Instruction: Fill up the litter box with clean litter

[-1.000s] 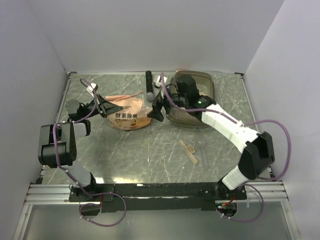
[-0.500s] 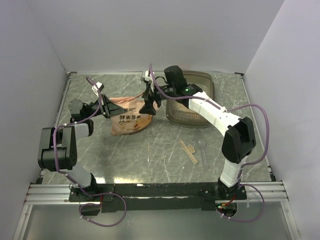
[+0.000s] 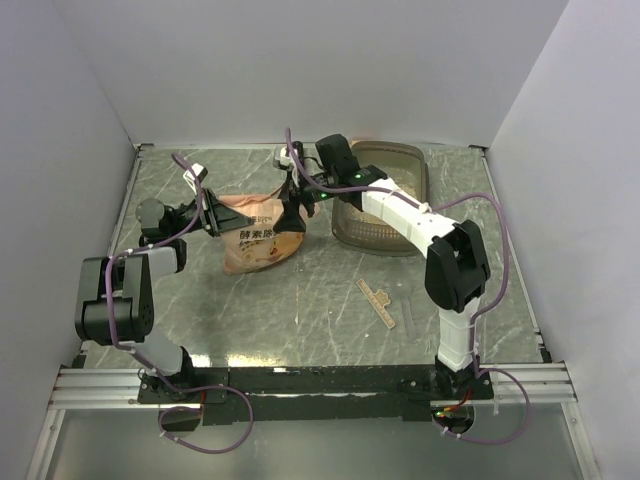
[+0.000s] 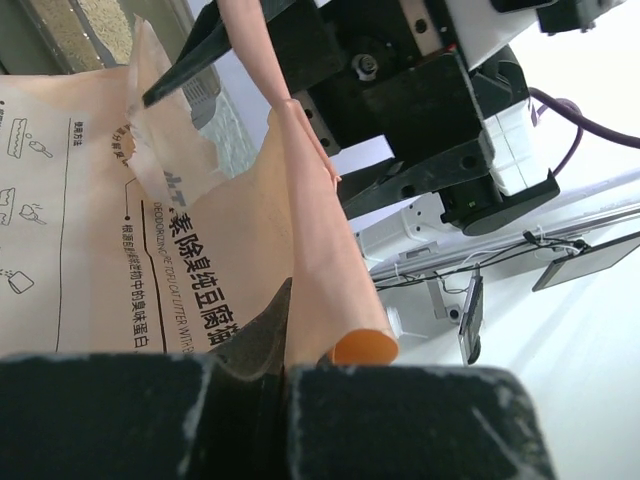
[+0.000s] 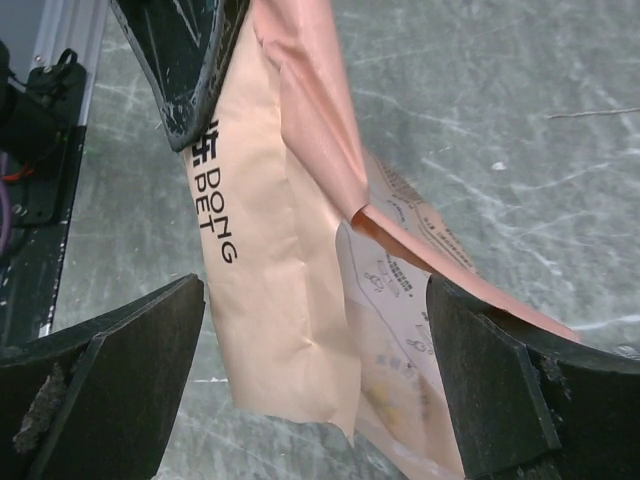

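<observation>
The orange-pink pouch [image 3: 262,238] stands tilted at the table's left middle. My left gripper [image 3: 208,215] is shut on its upper left edge; the left wrist view shows the fingers [image 4: 400,420] pressed on the pouch's film [image 4: 310,240]. My right gripper [image 3: 293,210] is open at the pouch's right side; in the right wrist view its jaws [image 5: 315,300] straddle the pouch [image 5: 290,290] without touching it. The smoky litter box [image 3: 415,165] lies behind the right arm at back right, with pale beige litter [image 3: 368,228] in its near end.
A tan strip [image 3: 378,302] lies on the marble table right of centre. White walls close in the back and both sides. A metal rail [image 3: 300,385] runs along the near edge by the arm bases.
My right gripper has swung left from the litter box to the pouch's right edge. The left gripper has raised the pouch's left edge, so the pouch stands more upright.
</observation>
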`<state>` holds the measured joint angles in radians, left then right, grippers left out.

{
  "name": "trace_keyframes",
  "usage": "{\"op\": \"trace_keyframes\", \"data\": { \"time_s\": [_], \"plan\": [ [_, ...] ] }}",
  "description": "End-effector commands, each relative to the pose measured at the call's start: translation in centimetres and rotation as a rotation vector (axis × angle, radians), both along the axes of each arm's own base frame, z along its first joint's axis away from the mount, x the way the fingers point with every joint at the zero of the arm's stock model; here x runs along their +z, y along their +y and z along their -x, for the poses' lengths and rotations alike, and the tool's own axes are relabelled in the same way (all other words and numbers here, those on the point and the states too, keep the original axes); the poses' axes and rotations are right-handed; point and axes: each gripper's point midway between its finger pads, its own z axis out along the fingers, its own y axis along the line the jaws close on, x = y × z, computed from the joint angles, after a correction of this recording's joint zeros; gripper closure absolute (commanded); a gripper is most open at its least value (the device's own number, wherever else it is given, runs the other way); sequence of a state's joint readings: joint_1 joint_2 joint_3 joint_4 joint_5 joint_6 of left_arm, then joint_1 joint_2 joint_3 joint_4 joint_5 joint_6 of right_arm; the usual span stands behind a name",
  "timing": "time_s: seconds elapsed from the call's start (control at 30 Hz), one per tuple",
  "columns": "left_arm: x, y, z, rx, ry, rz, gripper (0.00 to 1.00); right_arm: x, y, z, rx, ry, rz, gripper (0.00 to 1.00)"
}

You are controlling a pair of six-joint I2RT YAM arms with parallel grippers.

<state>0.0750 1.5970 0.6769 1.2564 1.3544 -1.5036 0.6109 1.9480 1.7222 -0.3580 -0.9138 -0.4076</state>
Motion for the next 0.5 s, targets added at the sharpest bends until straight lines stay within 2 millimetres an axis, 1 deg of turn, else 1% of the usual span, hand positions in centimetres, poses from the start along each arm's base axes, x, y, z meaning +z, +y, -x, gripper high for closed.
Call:
{"op": "trace_keyframes", "data": {
  "time_s": [0.0, 0.03, 0.07, 0.1, 0.13, 0.2, 0.23, 0.3, 0.33, 0.37, 0.4, 0.43, 0.47],
  "plan": [
    [5.1, -0.5, 3.7, -0.031, -0.626, -0.06, 0.99, 1.9, 1.1, 1.3, 0.105, -0.031, -0.057, 0.1],
    [5.2, -0.5, 3.7, -0.027, -0.637, -0.061, 0.99, 2.0, 1.3, 1.6, 0.117, -0.027, -0.059, 0.16],
    [5.2, -0.5, 3.6, -0.025, -0.634, -0.061, 0.99, 1.7, 1.3, 1.7, 0.124, -0.013, -0.054, 0.27],
    [5.2, -0.4, 3.6, -0.022, -0.626, -0.059, 0.99, 1.7, 1.3, 1.7, 0.123, -0.007, -0.051, 0.6],
    [5.3, -0.4, 3.5, -0.018, -0.633, -0.059, 0.99, 1.6, 1.4, 1.7, 0.116, 0.009, -0.045, 0.78],
    [5.4, -0.4, 3.4, -0.011, -0.617, -0.055, 0.99, 1.5, 1.4, 2.1, 0.118, 0.012, -0.041, 1.0],
    [5.5, -0.4, 3.2, 0.001, -0.622, -0.053, 0.99, 1.0, 1.4, 2.5, 0.12, 0.015, -0.036, 1.0],
    [6.1, -0.4, 3.0, 0.014, -0.626, -0.052, 0.97, 1.9, 1.4, 3.0, 0.117, -0.008, -0.052, 1.0],
    [5.8, -0.3, 2.2, 0.025, -0.562, -0.055, 0.96, 1.2, 1.1, 3.3, 0.099, 0.015, -0.043, 1.0],
    [5.9, -0.2, 1.5, 0.043, -0.53, -0.055, 0.89, 2.7, 1.3, 3.4, 0.093, -0.025, -0.077, 1.0],
    [6.4, -0.1, 0.9, 0.058, -0.528, -0.062, 0.83, 3.1, 1.1, 3.5, 0.082, -0.03, -0.086, 1.0],
    [6.0, -0.1, 0.3, 0.077, -0.47, -0.082, 0.78, 2.6, 0.9, 4.0, 0.061, -0.005, -0.079, 1.0],
    [6.3, 0.1, -0.5, 0.121, -0.451, -0.092, 0.66, 4.2, 1.0, 4.4, 0.05, -0.044, -0.104, 1.0]
  ]
}}
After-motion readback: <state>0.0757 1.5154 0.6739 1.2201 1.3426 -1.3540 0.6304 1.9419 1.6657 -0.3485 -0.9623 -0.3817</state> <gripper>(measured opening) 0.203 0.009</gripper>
